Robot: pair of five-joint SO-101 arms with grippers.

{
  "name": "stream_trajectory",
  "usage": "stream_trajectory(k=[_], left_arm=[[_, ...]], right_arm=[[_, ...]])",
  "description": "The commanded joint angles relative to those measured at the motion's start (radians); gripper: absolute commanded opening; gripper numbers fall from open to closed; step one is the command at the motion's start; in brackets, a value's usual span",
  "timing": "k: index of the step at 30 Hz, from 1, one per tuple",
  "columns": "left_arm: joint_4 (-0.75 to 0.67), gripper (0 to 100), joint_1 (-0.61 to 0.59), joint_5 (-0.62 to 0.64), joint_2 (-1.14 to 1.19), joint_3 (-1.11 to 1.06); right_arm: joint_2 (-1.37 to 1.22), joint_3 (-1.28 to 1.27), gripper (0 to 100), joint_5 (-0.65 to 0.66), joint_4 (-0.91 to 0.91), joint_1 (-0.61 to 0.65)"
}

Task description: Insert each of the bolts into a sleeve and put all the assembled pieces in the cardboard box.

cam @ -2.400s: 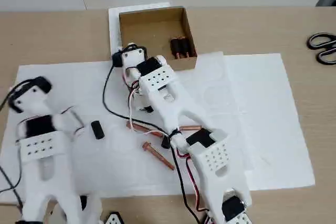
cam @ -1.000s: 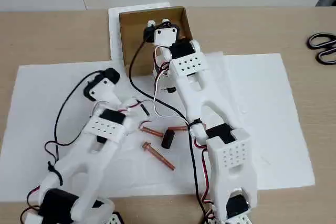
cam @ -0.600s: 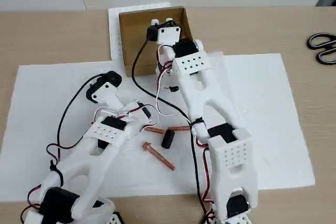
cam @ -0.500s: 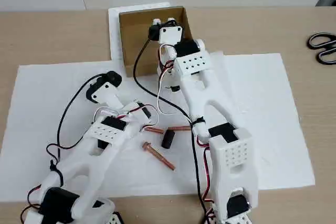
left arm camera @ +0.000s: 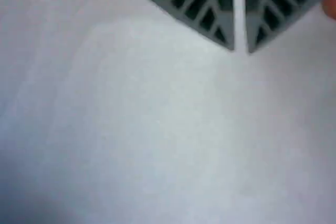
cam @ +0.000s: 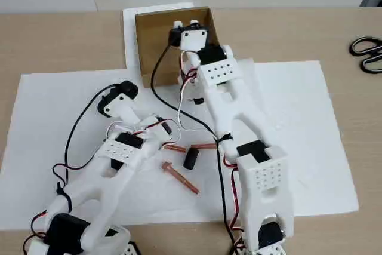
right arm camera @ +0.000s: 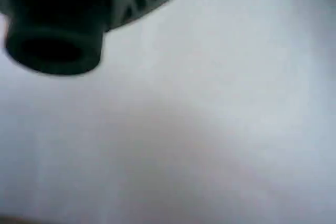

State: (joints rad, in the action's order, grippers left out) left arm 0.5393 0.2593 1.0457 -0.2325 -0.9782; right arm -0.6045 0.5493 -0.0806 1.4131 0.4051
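Our left gripper hangs just beside the copper bolts on the paper, jaws nearly closed and empty. Lowering like this could shove a bolt aside. Our right gripper seems to clamp a black sleeve near the cardboard box. Earlier, the left arm stood far left.

The left claw has ribbed grey plastic fingers, matt, pressed nearly together over smooth white paper. Gripped in the right claw is a sleeve of matt black plastic, smooth-walled. Near the left claw lie bolts of reddish, copper-like metal with a dull sheen. Near the right claw, the box is plain brown matt cardboard. The bench looks like pale matt wood.
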Motion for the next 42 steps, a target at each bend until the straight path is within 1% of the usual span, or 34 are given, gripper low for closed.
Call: stream_trajectory(k=[1,5,7,10,12,14,17,20,22,27,29,30,36,40,42], left_arm=[[-0.005,1,0.002,0.005,-0.002,-0.005],[-0.005,1,0.012,0.015,-0.005,0.005],[0.041,1,0.043,0.097,-0.005,0.039],[0.222,1,0.068,0.262,-0.005,0.159],[0.367,1,0.072,0.327,-0.003,0.266],[0.483,1,0.066,0.341,-0.005,0.377],[0.566,1,0.037,0.334,-0.002,0.484],[0.635,1,0.044,0.351,-0.003,0.489],[0.695,1,0.061,0.407,0.005,0.473],[0.709,1,0.041,0.687,-0.002,0.371],[0.703,1,0.048,0.761,0.003,0.340],[0.689,1,0.046,0.772,0.005,0.321],[0.554,1,0.054,0.703,-0.002,0.289],[0.565,2,0.061,0.692,-0.003,0.321],[0.571,6,0.069,0.692,-0.003,0.338]], right_arm=[[0.087,0.026,0.4,0.009,-0.005,0.007],[0.082,0.026,0.4,0.008,-0.005,0.002],[0.085,0.026,0.4,0.008,-0.004,0.001],[0.088,0.026,0.4,0.009,-0.004,-0.001],[0.088,0.026,0.4,0.009,-0.001,-0.002],[0.088,0.026,0.4,0.009,-0.001,-0.008],[0.088,0.026,0.4,0.009,-0.004,-0.012],[0.087,0.026,0.4,0.020,-0.004,-0.013],[0.087,0.026,0.4,0.048,-0.004,-0.019],[0.088,0.028,0.4,0.055,-0.012,-0.050],[0.088,0.028,0.4,0.057,-0.010,-0.056],[0.088,0.028,0.4,0.057,-0.008,-0.061],[0.088,0.028,0.4,0.057,-0.002,-0.065],[0.088,0.028,0.4,0.057,-0.002,-0.065],[0.087,0.028,0.4,0.057,-0.002,-0.065]])
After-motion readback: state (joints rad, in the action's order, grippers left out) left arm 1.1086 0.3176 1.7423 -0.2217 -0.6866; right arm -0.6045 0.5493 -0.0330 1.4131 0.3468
